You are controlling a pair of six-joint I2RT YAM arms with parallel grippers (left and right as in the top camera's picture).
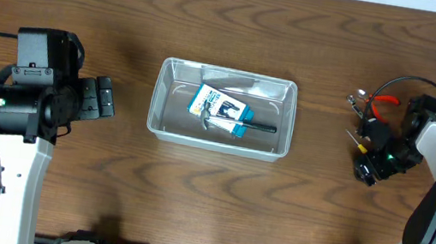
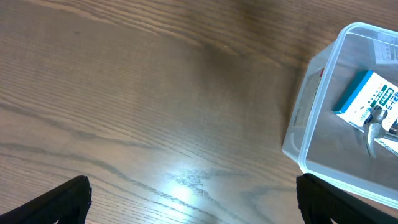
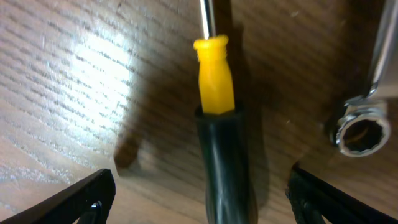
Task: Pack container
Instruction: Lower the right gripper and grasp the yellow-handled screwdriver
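Observation:
The clear plastic container (image 1: 155, 104) stands in the middle of the table. A small blue-and-white box (image 1: 218, 106) and a dark-handled metal tool (image 1: 260, 127) lie inside it. The container's corner also shows at the right of the left wrist view (image 2: 305, 124). My left gripper (image 2: 193, 202) is open and empty over bare wood, left of the container (image 1: 105, 98). My right gripper (image 3: 202, 194) is open and straddles the black-and-yellow handle of a screwdriver (image 3: 214, 81) lying on the table at the far right (image 1: 359, 148). The fingers do not touch it.
A metal wrench's ring end (image 3: 359, 129) lies just right of the screwdriver. A red-handled tool (image 1: 384, 100) lies behind the right gripper. The table's surface is dark wood.

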